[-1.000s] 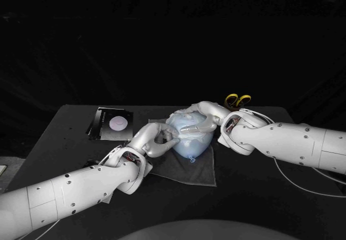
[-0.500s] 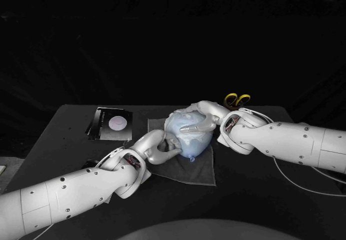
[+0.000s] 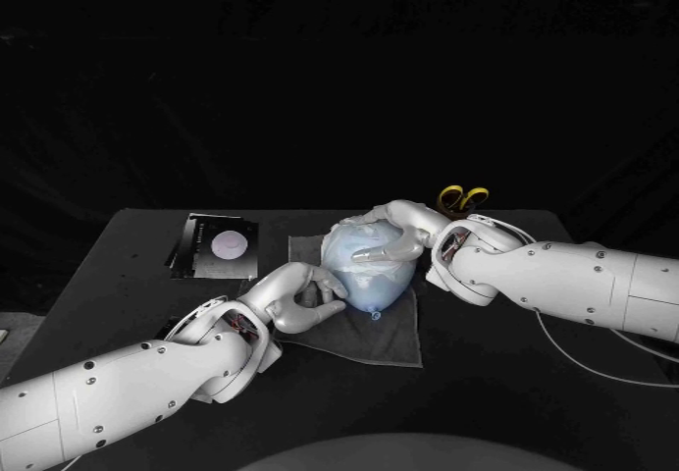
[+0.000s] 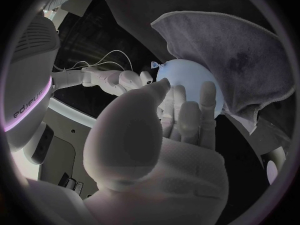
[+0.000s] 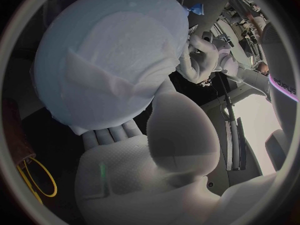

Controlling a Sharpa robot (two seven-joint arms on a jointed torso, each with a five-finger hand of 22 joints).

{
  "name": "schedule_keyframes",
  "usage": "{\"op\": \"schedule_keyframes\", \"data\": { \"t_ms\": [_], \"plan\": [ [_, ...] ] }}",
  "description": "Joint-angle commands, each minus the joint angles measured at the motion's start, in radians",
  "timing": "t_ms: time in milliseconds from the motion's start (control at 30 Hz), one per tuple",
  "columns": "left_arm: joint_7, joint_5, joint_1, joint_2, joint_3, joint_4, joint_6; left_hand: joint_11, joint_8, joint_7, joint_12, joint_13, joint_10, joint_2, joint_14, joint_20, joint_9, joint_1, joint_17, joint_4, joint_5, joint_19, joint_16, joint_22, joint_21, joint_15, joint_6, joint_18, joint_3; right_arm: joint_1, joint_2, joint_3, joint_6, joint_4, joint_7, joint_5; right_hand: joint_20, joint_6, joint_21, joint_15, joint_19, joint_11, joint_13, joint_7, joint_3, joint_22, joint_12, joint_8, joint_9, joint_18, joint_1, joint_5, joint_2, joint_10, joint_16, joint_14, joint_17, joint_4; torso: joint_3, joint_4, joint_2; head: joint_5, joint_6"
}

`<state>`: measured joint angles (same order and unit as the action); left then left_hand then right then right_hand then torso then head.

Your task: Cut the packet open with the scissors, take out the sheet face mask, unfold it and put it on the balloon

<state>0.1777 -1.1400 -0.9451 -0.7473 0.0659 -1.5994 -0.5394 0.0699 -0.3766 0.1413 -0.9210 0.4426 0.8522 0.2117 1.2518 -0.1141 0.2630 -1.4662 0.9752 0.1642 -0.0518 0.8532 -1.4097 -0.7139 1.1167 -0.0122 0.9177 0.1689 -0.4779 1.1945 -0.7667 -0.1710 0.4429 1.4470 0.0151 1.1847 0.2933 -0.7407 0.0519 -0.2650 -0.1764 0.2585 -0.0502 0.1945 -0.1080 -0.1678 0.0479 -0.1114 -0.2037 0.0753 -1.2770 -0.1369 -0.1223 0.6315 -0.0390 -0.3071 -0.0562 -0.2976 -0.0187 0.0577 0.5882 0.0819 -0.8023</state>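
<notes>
Head view: cups the balloon (image 3: 380, 285) with the right hand (image 3: 396, 231), wrapping over its far end and right flank and so holding it. Rests the left hand (image 3: 304, 296) against the balloon's near left side, loosely curved, touching yet clasping nothing.

Left wrist view: lays the fingers (image 4: 187, 110) of the left hand side by side and nearly straight on the balloon, with nothing pinched. Shows the right hand (image 4: 119, 80) beyond the balloon.

Right wrist view: takes the balloon against the fingers and thumb of the right hand (image 5: 137, 170). Shows the sheet mask (image 5: 119, 60) spread over the facing side with one folded flap lying on it. Shows the left hand (image 5: 203, 60) touching the balloon not far from the knot (image 5: 195, 7).

Reads nothing on the packet (image 3: 220, 242) beyond a pale round mark on black, too small for words. Makes out lettering ending in "arpa" on the robot's body (image 4: 28, 92) in the left wrist view.

Finds the balloon lying on a dark cloth (image 3: 390, 339) at the middle of the table (image 3: 128, 265), knot (image 3: 375, 315) pointing near, between the two hands: left at its near left, right at its far right. Finds the sheet mask (image 3: 354, 245) creased over the balloon's far half, partly under the right hand. Places the packet flat at the far left, well apart from the left hand. Places the scissors (image 3: 464, 196), yellow-handled, at the far right, just beyond the right hand.
</notes>
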Motion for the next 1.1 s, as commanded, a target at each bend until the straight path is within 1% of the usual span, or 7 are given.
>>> {"op": "schedule_keyframes", "data": {
  "t_ms": [33, 100, 167, 500, 800, 933, 1100],
  "plan": [
    [0.19, 0.168, 0.0, -0.011, -0.001, -0.013, -0.079, 0.006, 0.003, 0.003, 0.033, -0.024, 0.001, 0.013, -0.039, -0.007, 0.001, 0.0, -0.065, 0.001, 0.004, -0.014, 0.033, 0.019, -0.024, -0.006, -0.01, 0.013, -0.005, -0.013, -0.007, -0.01, -0.011, 0.006, 0.025, -0.03, 0.001, 0.01, 0.009, 0.0, -0.004, 0.006, -0.002, 0.069, 0.009, -0.004, 0.004, -0.001, 0.008, 0.015, -0.016, 0.005, 0.017, 0.007, -0.004, -0.019, -0.003, 0.001, 0.0004, -0.0012, 0.001, 0.003, 0.01],
    [0.223, 0.215, 0.0, -0.021, -0.001, -0.02, -0.081, 0.01, 0.003, 0.005, 0.055, -0.04, 0.002, 0.016, -0.063, -0.011, 0.001, 0.001, -0.107, 0.004, 0.004, -0.016, 0.056, 0.027, -0.037, -0.009, -0.012, 0.013, -0.005, -0.013, -0.011, -0.01, 0.018, 0.014, 0.061, -0.06, 0.001, 0.014, 0.011, 0.001, -0.008, 0.005, -0.002, 0.071, 0.011, -0.007, 0.004, 0.001, 0.011, 0.015, -0.023, 0.005, 0.017, 0.007, -0.006, -0.026, -0.003, 0.001, 0.0003, -0.0015, 0.001, 0.005, 0.014],
    [0.249, 0.263, 0.0, -0.034, -0.001, -0.029, -0.075, 0.02, 0.002, 0.012, 0.107, -0.076, -0.006, 0.019, -0.157, -0.018, 0.003, 0.001, -0.253, 0.008, 0.004, -0.027, 0.139, 0.049, -0.073, -0.018, -0.015, 0.013, -0.006, -0.013, -0.016, -0.01, 0.053, 0.026, 0.109, -0.106, 0.001, 0.028, 0.012, 0.002, -0.008, 0.004, -0.002, 0.079, 0.011, -0.007, 0.003, 0.006, 0.016, 0.016, -0.036, 0.006, 0.014, 0.003, -0.003, -0.016, -0.001, 0.002, 0.0007, -0.0019, 0.001, 0.006, 0.018],
    [0.262, 0.501, -0.003, -0.085, -0.001, -0.058, -0.008, 0.02, -0.002, 0.012, 0.127, -0.095, 0.011, 0.015, -0.169, -0.021, 0.006, -0.007, -0.29, 0.004, 0.004, -0.019, 0.168, 0.064, -0.093, -0.017, -0.014, 0.015, -0.006, -0.014, -0.039, -0.01, 0.159, 0.071, 0.324, -0.3, 0.001, 0.044, 0.009, 0.002, 0.004, 0.006, -0.003, 0.074, 0.014, 0.003, 0.005, 0.014, 0.027, 0.014, -0.082, 0.006, 0.022, 0.007, -0.008, -0.052, -0.004, 0.003, 0.0005, -0.0022, -0.001, 0.008, 0.038],
    [0.261, 0.65, -0.005, -0.103, -0.001, -0.051, 0.032, 0.021, -0.003, 0.014, 0.132, -0.101, 0.013, 0.016, -0.18, -0.021, 0.006, -0.007, -0.312, 0.002, 0.004, -0.016, 0.182, 0.068, -0.099, -0.018, -0.014, 0.015, -0.003, -0.014, -0.069, -0.01, 0.204, 0.112, 0.416, -0.391, 0.002, 0.024, 0.007, -0.002, 0.013, 0.02, -0.004, 0.019, 0.013, 0.01, 0.006, 0.013, 0.031, 0.012, -0.113, 0.007, 0.02, 0.039, -0.009, -0.066, -0.003, 0.004, -0.0003, -0.0022, 0.0, 0.007, 0.055],
    [0.268, 0.676, -0.005, -0.106, -0.001, -0.048, 0.047, 0.021, -0.003, 0.014, 0.134, -0.102, 0.013, 0.016, -0.183, -0.022, 0.007, -0.008, -0.317, 0.001, 0.004, -0.016, 0.185, 0.07, -0.1, -0.018, -0.014, 0.015, -0.003, -0.014, -0.078, -0.01, 0.207, 0.114, 0.413, -0.399, 0.002, 0.034, 0.006, -0.009, 0.018, 0.025, -0.002, -0.01, 0.005, 0.015, 0.003, 0.02, 0.038, 0.006, -0.117, 0.012, 0.001, 0.009, 0.001, -0.025, 0.006, 0.002, -0.0003, -0.0012, 0.0, 0.008, 0.059],
    [0.282, 0.739, -0.007, -0.115, -0.001, -0.048, 0.08, 0.029, -0.005, 0.017, 0.166, -0.123, -0.004, 0.018, -0.225, -0.025, 0.008, -0.002, -0.382, 0.002, 0.004, -0.017, 0.233, 0.086, -0.125, -0.024, -0.02, 0.014, 0.006, -0.014, -0.092, -0.01, 0.213, 0.119, 0.41, -0.402, 0.002, 0.078, 0.004, -0.016, 0.025, 0.028, 0.003, -0.055, -0.039, 0.022, -0.002, 0.037, 0.054, -0.001, -0.112, 0.015, -0.057, -0.069, 0.008, 0.043, 0.019, -0.002, -0.0002, -0.0012, 0.0, 0.007, 0.066]
  ]
}}
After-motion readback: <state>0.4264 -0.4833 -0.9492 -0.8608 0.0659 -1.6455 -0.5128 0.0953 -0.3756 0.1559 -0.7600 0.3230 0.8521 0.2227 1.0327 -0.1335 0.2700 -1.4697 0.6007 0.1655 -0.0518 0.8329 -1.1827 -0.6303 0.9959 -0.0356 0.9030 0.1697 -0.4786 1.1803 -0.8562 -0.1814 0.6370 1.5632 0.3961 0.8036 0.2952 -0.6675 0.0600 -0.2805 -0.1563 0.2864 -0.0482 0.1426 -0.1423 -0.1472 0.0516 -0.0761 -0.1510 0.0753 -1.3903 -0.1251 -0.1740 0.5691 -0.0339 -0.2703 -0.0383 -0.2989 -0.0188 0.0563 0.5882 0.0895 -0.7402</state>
